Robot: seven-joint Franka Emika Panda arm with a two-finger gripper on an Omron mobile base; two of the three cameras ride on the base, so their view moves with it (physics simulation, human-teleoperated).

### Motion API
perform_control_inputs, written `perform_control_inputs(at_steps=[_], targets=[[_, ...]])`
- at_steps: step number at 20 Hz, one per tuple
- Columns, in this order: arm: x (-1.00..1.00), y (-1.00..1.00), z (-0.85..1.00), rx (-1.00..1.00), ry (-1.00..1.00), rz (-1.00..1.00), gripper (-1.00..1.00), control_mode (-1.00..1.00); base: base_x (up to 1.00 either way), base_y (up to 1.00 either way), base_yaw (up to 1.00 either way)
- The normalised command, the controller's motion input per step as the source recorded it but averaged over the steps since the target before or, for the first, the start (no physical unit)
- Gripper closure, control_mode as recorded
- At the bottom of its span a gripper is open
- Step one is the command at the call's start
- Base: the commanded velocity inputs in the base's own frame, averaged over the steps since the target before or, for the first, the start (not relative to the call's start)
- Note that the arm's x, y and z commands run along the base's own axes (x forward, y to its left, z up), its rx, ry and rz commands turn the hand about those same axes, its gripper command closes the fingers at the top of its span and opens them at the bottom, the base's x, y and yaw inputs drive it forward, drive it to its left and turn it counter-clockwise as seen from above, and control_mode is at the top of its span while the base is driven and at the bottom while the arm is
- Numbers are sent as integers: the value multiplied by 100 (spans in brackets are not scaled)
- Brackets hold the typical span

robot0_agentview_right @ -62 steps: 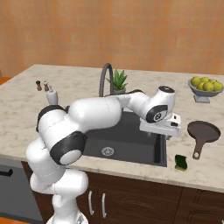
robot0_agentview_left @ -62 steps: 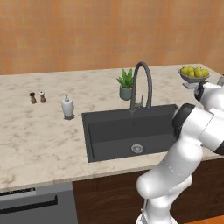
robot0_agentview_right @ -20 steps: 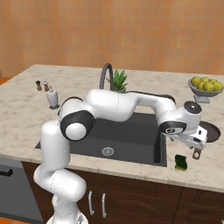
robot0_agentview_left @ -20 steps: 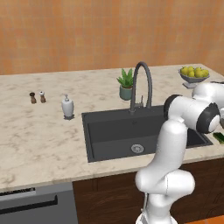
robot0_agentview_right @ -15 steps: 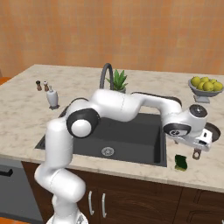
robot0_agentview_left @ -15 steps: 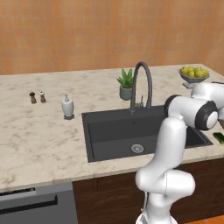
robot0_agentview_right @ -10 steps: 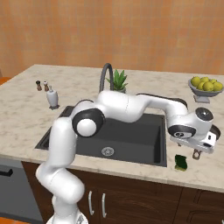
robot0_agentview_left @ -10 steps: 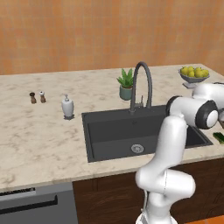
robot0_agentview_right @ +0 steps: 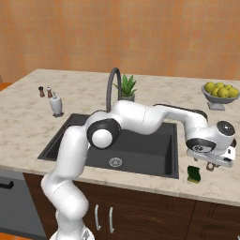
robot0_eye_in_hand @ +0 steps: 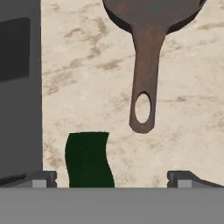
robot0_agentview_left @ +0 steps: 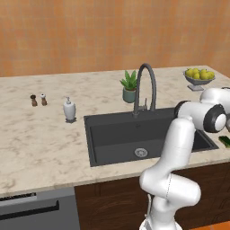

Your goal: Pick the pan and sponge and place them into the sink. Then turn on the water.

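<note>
Left base view – sink: the sink [robot0_agentview_left: 117, 134] lies at centre, tap [robot0_agentview_left: 144, 87] at its 12 o'clock rim; nothing lies in the basin.
Left base view – sponge: a green sliver of the sponge [robot0_agentview_left: 225, 141] shows at 3 o'clock of the sink, on the counter [robot0_agentview_left: 40, 139].
Right base view – pincer: the pincer [robot0_agentview_right: 212, 165] hangs over the counter at 3 o'clock of the sink, sponge [robot0_agentview_right: 193, 174] just beside it at 7 o'clock.
Hand view – pincer state: released, tips spread wide, nothing between them.
Hand view – pan: the pan [robot0_eye_in_hand: 151, 13] sits at 12 o'clock, its handle [robot0_eye_in_hand: 144, 83] pointing toward 6 o'clock.
Hand view – sponge: at 7 o'clock, near the sink edge.
Risk – wrong target: descending here may straddle bare counter between handle and sponge.
Risk – slip: a grip on the thin handle tip may let the pan swing and drop.
</note>
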Motion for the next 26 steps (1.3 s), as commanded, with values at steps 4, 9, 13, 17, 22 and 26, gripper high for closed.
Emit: perform_control_inputs(at_steps=[4, 9, 13, 17, 22, 26], targets=[[22, -3, -13, 0, 0, 4, -100, -100, 0, 0, 0], [22, 0, -17, 0, 0, 5, -100, -100, 0, 0, 0], [23, -5, -19, 0, 0, 5, -100, -100, 0, 0, 0], [16, -26, -10, 0, 0, 7, -100, -100, 0, 0, 0], [14, -9, -17, 0, 0, 4, -100, -100, 0, 0, 0], [12, -4, -17, 0, 0, 2, -100, -100, 0, 0, 0]])
